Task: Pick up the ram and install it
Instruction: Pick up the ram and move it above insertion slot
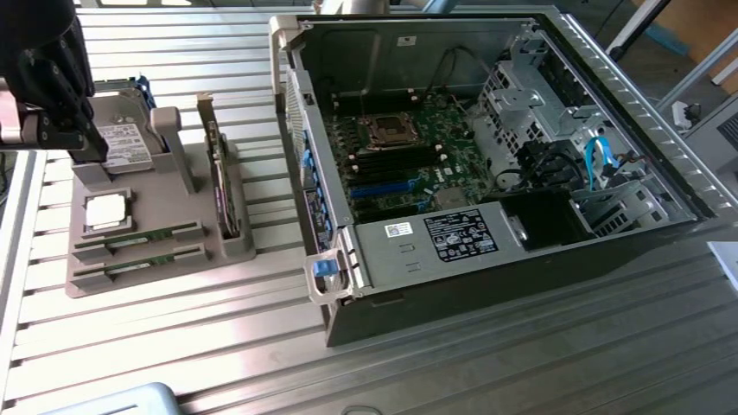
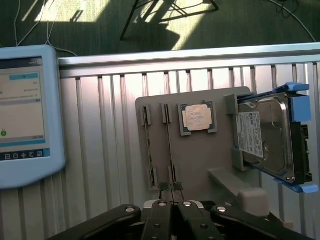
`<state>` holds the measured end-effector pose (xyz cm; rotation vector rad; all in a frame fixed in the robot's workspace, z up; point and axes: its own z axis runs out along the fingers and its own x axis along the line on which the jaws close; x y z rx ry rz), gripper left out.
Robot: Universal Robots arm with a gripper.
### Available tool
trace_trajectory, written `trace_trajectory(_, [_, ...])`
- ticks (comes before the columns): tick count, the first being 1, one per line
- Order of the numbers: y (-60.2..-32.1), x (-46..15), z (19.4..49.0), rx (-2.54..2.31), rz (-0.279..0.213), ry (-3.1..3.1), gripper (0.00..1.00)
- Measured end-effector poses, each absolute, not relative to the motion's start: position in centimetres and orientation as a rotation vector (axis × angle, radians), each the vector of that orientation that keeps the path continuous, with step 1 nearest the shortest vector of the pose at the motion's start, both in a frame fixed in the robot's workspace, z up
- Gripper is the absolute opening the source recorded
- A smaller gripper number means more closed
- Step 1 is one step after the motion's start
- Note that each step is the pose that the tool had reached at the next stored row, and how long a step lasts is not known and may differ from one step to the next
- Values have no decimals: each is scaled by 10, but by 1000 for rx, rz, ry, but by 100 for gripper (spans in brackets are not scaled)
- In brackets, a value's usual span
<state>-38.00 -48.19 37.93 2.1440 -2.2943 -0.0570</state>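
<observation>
Ribbed metal table [image 1: 461,363]: black gripper [image 2: 172,202] closed, empty, over grey tray [image 2: 200,160] nr thin green ram stick [image 2: 169,145]; approach stage, pick needs jaws apart.

You can read nothing: hard drive label [image 2: 248,132], power supply sticker [image 1: 465,235] (black) and tablet screen [image 2: 20,112] are too small.

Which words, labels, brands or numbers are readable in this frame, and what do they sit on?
Nothing reads clearly.
Hard drive label: print too small.
Power supply label: blurred.
White sticker inside the computer case: blurred.
Tablet screen: text too blurred.
</observation>
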Motion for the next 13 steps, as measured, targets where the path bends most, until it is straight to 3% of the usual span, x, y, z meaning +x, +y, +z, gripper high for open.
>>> trace_trajectory(13, [-496,-379,363,2143,-58,-2293,11])
